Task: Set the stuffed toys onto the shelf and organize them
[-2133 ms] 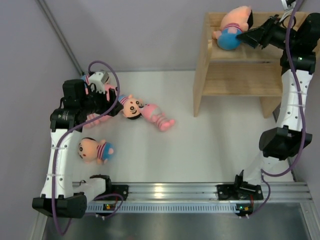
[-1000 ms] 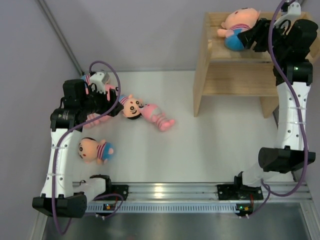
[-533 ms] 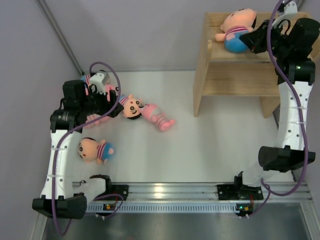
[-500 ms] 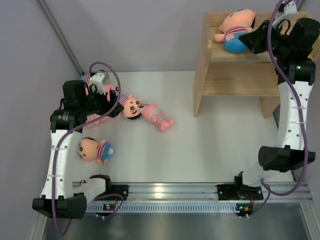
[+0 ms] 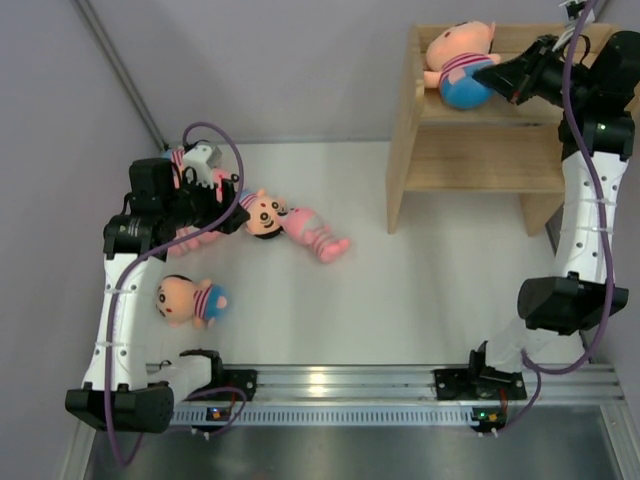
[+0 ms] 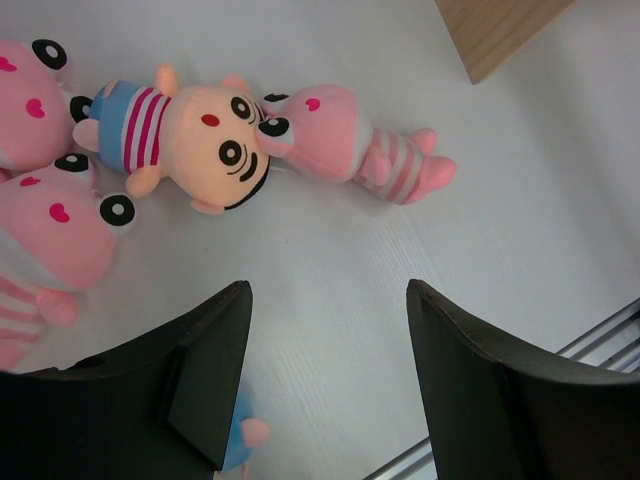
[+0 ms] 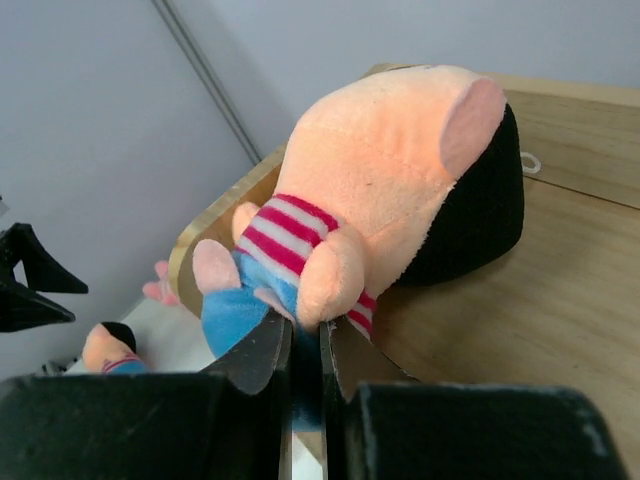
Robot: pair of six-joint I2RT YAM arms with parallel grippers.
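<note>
We seem to be tidying the peach-faced doll atop the shelf, right jaws together; next, left jaws, apart, need another toy.

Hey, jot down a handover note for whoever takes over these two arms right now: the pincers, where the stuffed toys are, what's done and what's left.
left pincer: open, empty, above the table toys.
right pincer: shut, tips against the blue bottom of the shelf doll; cloth is pinched.
Done: shelf doll lies on the top tier of the shelf.
Left, on the table: peach doll, striped pink toy, upper pink toy, lower pink toy, near peach doll.
</note>
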